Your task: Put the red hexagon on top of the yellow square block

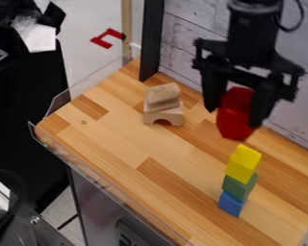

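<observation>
The black gripper point(237, 108) hangs at the upper right, its two fingers shut on a red hexagonal block point(236, 115) between them. Below the red block stands a small tower, with a visible gap between the two. At the tower's top is a yellow block point(241, 168), its upper part slightly offset; I cannot tell whether it is one piece or two. A green block point(239, 186) is under the yellow, and a blue block point(231, 204) is at the bottom on the wooden table point(118, 139).
Plain wooden blocks point(163, 105), including an arch, stand stacked left of the gripper near the back. A black post point(151, 38) rises at the back edge beside the pale plank wall point(182, 29). A clear rim point(105, 178) runs along the table's left edge.
</observation>
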`<state>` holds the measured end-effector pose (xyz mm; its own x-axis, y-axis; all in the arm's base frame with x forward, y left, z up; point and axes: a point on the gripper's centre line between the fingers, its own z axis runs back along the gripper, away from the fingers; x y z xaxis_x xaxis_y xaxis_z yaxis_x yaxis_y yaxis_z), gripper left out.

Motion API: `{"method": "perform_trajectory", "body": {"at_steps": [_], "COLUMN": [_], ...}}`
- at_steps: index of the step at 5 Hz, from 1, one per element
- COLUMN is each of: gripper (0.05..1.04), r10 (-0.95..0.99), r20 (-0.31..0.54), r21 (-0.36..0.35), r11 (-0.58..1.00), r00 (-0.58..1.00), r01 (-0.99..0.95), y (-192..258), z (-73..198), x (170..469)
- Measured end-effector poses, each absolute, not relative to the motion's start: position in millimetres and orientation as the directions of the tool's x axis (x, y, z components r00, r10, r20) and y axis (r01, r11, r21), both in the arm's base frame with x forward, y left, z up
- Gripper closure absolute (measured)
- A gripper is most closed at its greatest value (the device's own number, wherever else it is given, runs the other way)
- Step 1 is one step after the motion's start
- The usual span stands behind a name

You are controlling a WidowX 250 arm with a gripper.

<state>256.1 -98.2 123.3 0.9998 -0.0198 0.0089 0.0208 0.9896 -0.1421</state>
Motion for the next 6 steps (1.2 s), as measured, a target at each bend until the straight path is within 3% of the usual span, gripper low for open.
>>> {"method": "perform_trajectory", "body": {"at_steps": [3, 6], "gripper": [0.354, 0.354], "r10": [-0.024, -0.022], "r20": [-0.053, -0.057], "r21": [-0.119, -0.120], "r11": [0.993, 0.993], "r00": [0.998, 0.998], "r01": [0.018, 0.015], "y": [-113.1, -114.7], "z": [95.3, 92.3], "x": [256.4, 257.2]}}
